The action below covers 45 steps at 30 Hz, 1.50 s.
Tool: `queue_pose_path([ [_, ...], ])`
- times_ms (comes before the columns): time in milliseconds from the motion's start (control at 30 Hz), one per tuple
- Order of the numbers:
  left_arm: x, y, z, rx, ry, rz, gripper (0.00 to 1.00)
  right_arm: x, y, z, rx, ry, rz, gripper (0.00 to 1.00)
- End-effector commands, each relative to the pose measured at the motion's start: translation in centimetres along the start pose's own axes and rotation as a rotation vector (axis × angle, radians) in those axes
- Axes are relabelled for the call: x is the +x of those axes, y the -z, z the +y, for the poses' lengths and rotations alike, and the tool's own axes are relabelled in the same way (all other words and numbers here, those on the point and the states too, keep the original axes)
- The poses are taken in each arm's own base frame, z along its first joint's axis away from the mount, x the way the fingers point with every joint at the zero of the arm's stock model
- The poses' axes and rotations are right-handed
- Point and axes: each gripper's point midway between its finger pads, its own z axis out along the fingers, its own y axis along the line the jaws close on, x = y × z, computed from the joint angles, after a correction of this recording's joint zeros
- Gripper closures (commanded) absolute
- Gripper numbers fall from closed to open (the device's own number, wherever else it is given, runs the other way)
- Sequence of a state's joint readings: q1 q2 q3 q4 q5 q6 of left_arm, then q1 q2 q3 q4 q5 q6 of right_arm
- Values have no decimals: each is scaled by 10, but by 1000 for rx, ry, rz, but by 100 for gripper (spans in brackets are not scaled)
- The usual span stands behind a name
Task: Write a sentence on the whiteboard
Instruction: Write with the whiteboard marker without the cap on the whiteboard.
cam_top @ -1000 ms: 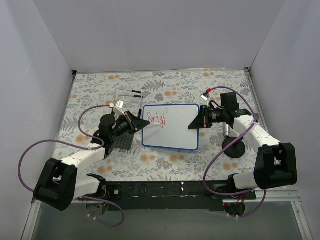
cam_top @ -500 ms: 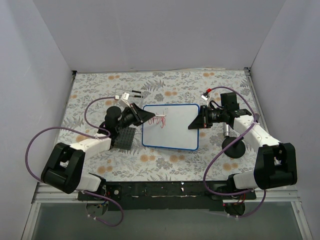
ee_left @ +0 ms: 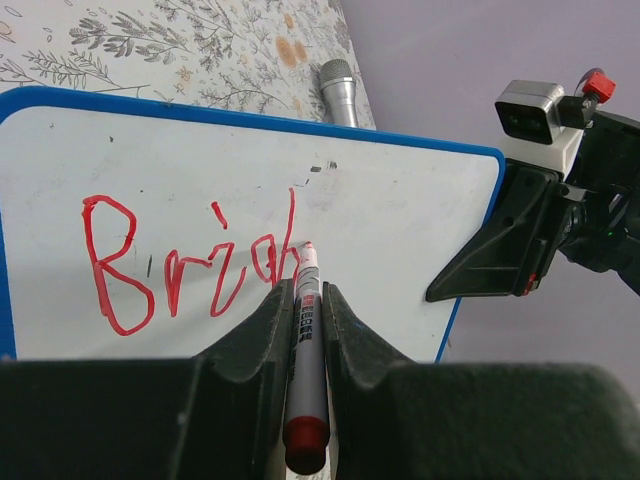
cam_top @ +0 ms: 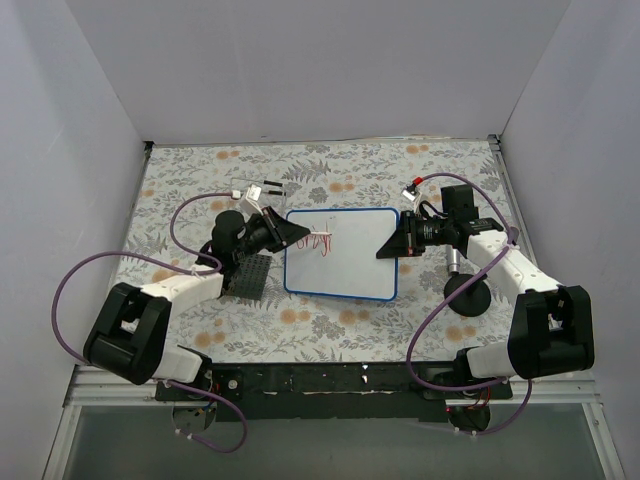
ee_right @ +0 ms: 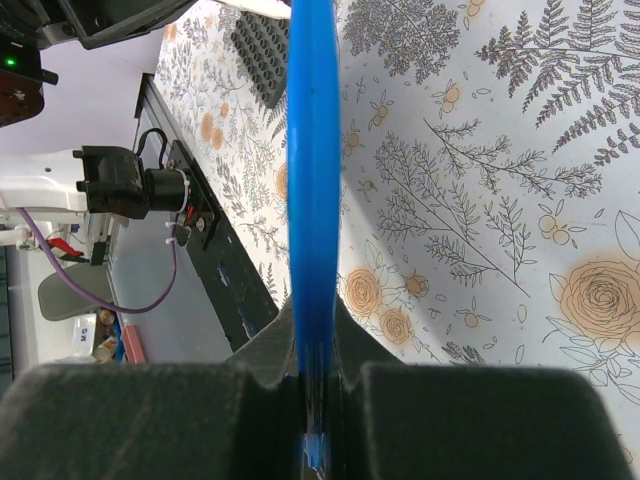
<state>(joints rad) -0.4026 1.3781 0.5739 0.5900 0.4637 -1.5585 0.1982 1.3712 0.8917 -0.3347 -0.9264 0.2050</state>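
The whiteboard (cam_top: pixel 345 260) lies mid-table, white with a blue rim; it also fills the left wrist view (ee_left: pixel 380 220). Red lettering (ee_left: pixel 190 262) reads about "Brigh", and shows small in the top view (cam_top: pixel 317 241). My left gripper (ee_left: pixel 302 300) is shut on a grey marker (ee_left: pixel 305 375) with a red end cap, its tip touching the board at the last letter. In the top view the left gripper (cam_top: pixel 292 234) sits at the board's upper left. My right gripper (cam_top: pixel 388 247) is shut on the board's right edge, seen edge-on as a blue strip (ee_right: pixel 313 170) between its fingers.
A dark grey studded plate (cam_top: pixel 248 277) lies left of the board under the left arm. A black round stand (cam_top: pixel 466 293) with a metal post sits by the right arm. A silver cylinder (ee_left: pixel 340 90) lies beyond the board. Grey walls enclose the floral tabletop.
The left arm shifted a little, and the marker crept slightly right along the lettering. The right arm has not moved.
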Motion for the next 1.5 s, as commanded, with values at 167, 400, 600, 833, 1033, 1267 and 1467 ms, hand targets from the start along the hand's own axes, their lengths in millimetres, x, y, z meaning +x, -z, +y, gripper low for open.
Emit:
queue_pose_path([
  [167, -5, -8, -10, 25, -33, 16, 100, -9, 2, 7, -18, 82, -30, 99],
  [400, 1, -13, -14, 43, -29, 42, 100, -10, 3, 8, -18, 84, -32, 99],
  [600, 2, -18, -23, 73, -23, 50, 100, -10, 3, 8, -18, 86, -33, 99],
  [833, -11, -11, -24, 43, -19, -28, 100, -9, 3, 9, -18, 87, -34, 99],
  [1033, -18, -9, -23, 28, -16, -61, 100, -10, 4, 8, -19, 86, -34, 99],
  [1267, -18, -15, -13, -16, -24, -44, 100, -10, 5, 9, -18, 88, -38, 99],
  [1467, -11, -13, -10, -23, -28, -16, 100, -10, 4, 9, -18, 85, -36, 99],
])
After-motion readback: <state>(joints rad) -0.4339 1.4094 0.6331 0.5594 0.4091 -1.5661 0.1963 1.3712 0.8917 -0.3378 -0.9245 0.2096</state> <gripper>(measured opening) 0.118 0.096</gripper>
